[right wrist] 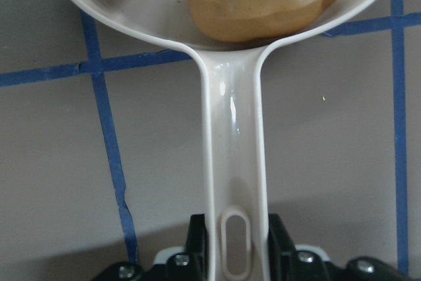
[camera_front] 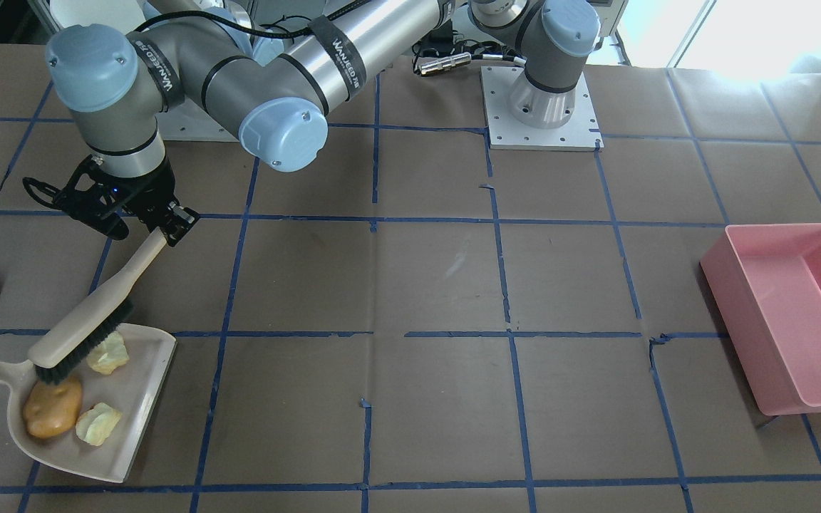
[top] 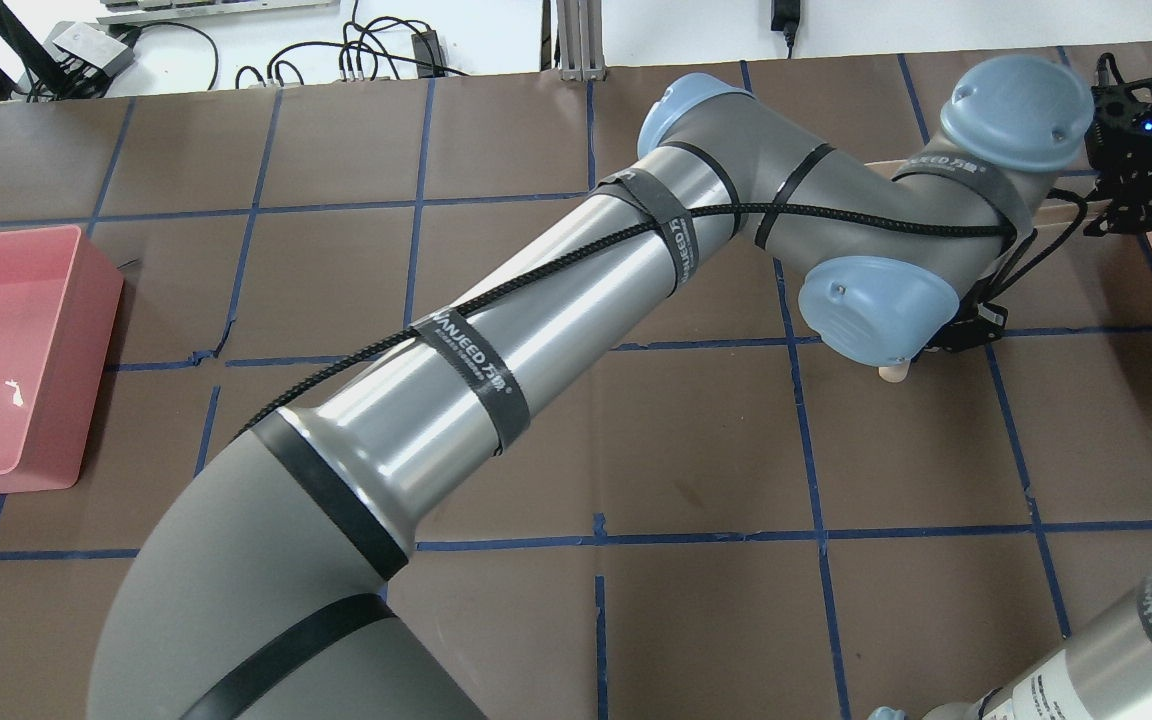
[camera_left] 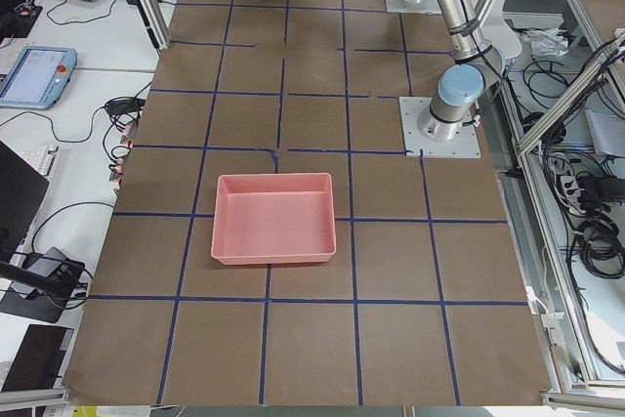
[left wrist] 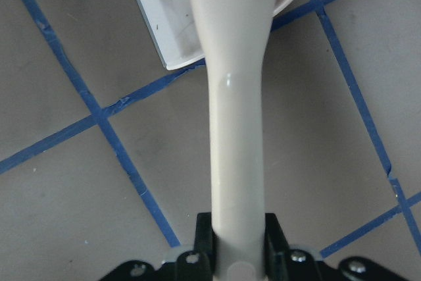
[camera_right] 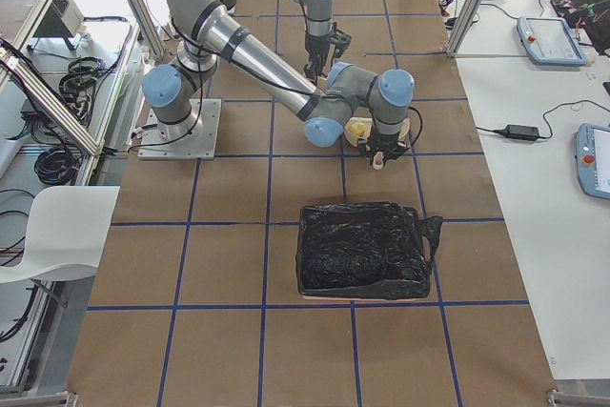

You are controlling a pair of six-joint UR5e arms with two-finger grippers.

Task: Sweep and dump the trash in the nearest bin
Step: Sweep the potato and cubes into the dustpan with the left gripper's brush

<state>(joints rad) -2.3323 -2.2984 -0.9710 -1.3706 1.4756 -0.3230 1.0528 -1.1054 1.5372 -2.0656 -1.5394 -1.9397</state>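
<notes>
Orange-brown lump (camera_front: pixel 53 417) and two yellow-green chunks (camera_front: pixel 108 354) (camera_front: pixel 98 424) lie in beige dustpan (camera_front: pixel 141 399), near one end of desk (camera_front: pixel 417 285). Brush (camera_front: pixel 79 331) bristles down in pan, beside lump and one chunk. Left pincer (camera_front: pixel 168 229) clamped on brush handle. Right pincer (right wrist: pixel 233 248) clamped on dustpan handle. Pink bin (camera_front: pixel 735 328) well apart, at desk's other end.

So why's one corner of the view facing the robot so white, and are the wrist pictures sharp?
Front-facing view: bright light blows out the top right corner. Left wrist view: the brush handle is close and soft, with one small glint. Right wrist view: the dustpan handle is sharp, with bright reflections.
</notes>
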